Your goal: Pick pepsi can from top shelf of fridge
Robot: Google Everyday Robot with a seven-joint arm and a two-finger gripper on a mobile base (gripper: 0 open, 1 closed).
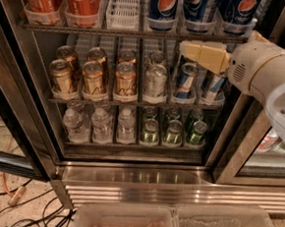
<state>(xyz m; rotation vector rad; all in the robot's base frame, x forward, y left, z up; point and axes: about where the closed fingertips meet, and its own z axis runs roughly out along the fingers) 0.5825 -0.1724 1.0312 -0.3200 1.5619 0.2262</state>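
Three dark blue Pepsi cans [163, 6] [200, 6] [242, 10] stand upright in lane trays at the right of the top shelf [114, 32] of the open fridge [137, 176]. Their tops are cut off by the frame's edge. Two red Coca-Cola cans [82, 0] stand at the shelf's left. My gripper [184, 50], cream-coloured on a white arm [264, 71], reaches in from the right. It points left just below the top shelf's front rail, under the middle Pepsi can, and holds nothing that I can see.
An empty white lane tray [124, 5] sits between the Cokes and the Pepsis. The middle shelf holds gold cans [93, 77], a silver can [155, 79] and slim blue-and-silver cans [187, 79]. Water bottles [102, 124] and green cans [173, 130] stand below. Clear bins [124, 222] and floor cables [7, 198] are in front.
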